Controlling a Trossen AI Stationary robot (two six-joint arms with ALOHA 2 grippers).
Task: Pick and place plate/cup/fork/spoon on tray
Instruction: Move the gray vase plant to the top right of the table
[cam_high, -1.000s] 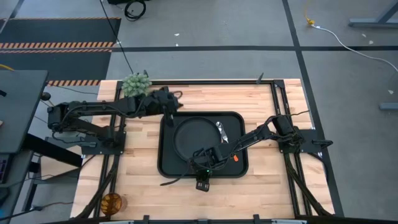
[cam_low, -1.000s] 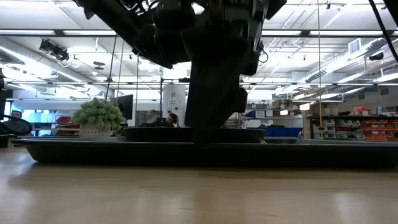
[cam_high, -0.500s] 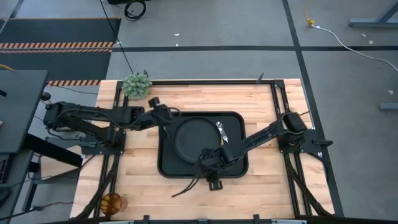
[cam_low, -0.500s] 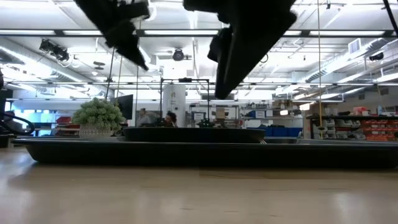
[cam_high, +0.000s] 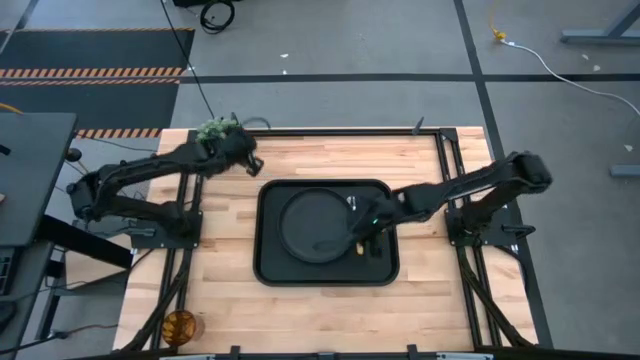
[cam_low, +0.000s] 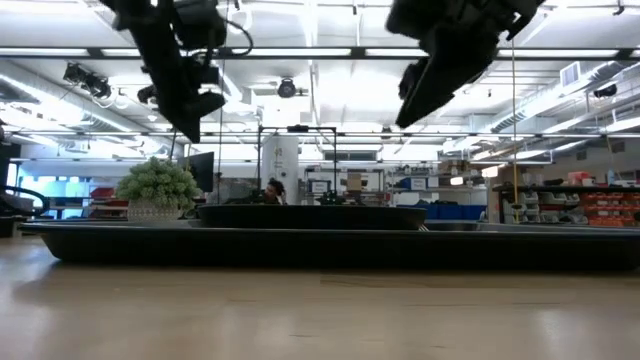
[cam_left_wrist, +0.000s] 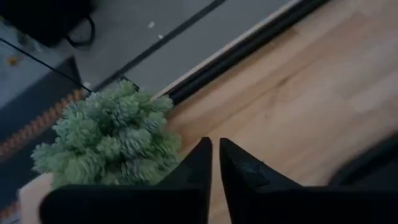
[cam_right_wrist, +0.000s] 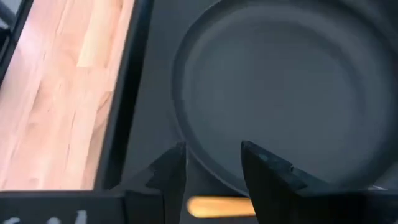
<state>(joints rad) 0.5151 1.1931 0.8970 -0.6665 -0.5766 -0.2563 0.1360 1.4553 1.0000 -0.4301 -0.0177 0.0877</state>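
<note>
The black tray (cam_high: 270, 262) lies mid-table with the round black plate (cam_high: 312, 224) on it; the plate also shows in the right wrist view (cam_right_wrist: 280, 93). A silver utensil head (cam_high: 352, 204) lies on the tray right of the plate; fork or spoon, I cannot tell. An orange handle (cam_right_wrist: 221, 206) lies on the tray below my right gripper (cam_right_wrist: 211, 152), which is open and hangs above the tray's right part (cam_high: 358, 238). My left gripper (cam_left_wrist: 215, 149) is shut and empty beside the green plant (cam_high: 213, 130). The amber cup (cam_high: 180, 325) stands at the table's near-left corner.
The green plant ball (cam_left_wrist: 106, 137) stands at the table's far-left corner, just under my left gripper. Bare wood (cam_high: 430, 300) lies around the tray. Both grippers hang well above the table in the low view, the left one (cam_low: 190, 115) and the right one (cam_low: 420, 95).
My right gripper has risen from the tray's near edge and gone toward the far and right, over the tray beside the plate. My left gripper has gone from the tray's far-left corner toward the far-left, to the plant.
</note>
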